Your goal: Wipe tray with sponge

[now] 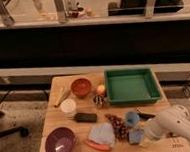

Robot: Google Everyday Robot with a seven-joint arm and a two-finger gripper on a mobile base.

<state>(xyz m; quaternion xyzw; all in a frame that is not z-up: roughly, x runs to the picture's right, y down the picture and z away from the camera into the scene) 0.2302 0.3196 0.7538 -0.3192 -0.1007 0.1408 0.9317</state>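
We saw white arm [177,126]: thick, rounded, smooth shell, tube-like segment with bulbous elbow end, reaching in from lower right corner. Grey shading along underside. We noted claw [143,136] at arm's left tip, over front right part of desk [51,125], pale like arm.

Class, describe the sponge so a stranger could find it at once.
Start at the green tray and come to the near edge of the table. The sponge lies there at the gripper: a small blue block, not the round cup or paler cloth.
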